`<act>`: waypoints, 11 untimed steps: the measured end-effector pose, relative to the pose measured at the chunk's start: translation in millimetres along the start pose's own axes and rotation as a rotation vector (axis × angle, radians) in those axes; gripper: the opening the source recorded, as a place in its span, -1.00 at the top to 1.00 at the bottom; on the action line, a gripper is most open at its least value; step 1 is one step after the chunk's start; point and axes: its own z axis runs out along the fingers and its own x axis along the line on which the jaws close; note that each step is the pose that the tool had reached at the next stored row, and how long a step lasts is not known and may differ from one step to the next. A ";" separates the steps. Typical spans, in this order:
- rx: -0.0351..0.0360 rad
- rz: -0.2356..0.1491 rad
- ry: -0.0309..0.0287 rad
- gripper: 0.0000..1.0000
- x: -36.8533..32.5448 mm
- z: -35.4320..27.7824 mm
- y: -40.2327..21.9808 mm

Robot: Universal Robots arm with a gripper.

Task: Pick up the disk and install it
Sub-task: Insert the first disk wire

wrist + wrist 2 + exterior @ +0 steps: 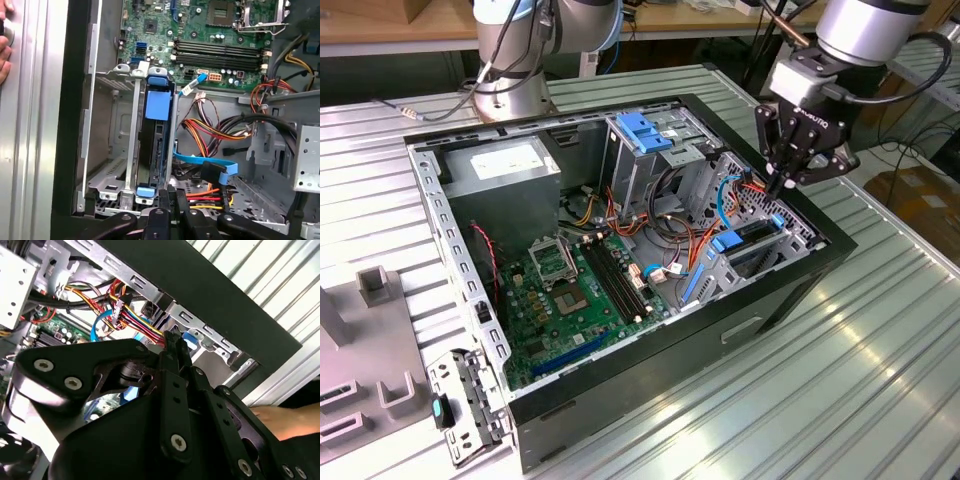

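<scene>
The disk point(752, 238) sits on edge inside the lower drive bay at the case's corner on the exterior view's right, with its blue rails showing along its top. In the first wrist view the disk point(156, 145) stands in the bay slot between metal walls, a blue rail over it and a blue tab at its near end. My gripper point(777, 186) hangs just above that end of the disk, fingers nearly shut with something thin between them. Its black fingertips point(172, 192) come down beside the blue tab. In the second wrist view my gripper point(175, 340) points at the disk's blue tab point(189, 342).
The open black computer case point(620, 380) lies on a ribbed metal table. Inside are the green motherboard point(570, 290), a power supply point(505, 165), a metal drive cage with a blue latch point(645, 130) and bundles of coloured cables point(210, 130). A person's hand point(4, 45) rests outside the case.
</scene>
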 end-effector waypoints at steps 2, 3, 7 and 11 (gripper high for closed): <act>-0.0003 0.005 0.0002 0.67 -0.5 0.0 5.5; -0.0003 0.005 0.0002 0.67 -0.8 0.0 8.8; -0.0015 0.029 0.0011 0.67 -1.4 1.6 14.6; -0.0024 0.051 -0.0010 0.67 0.0 4.1 14.9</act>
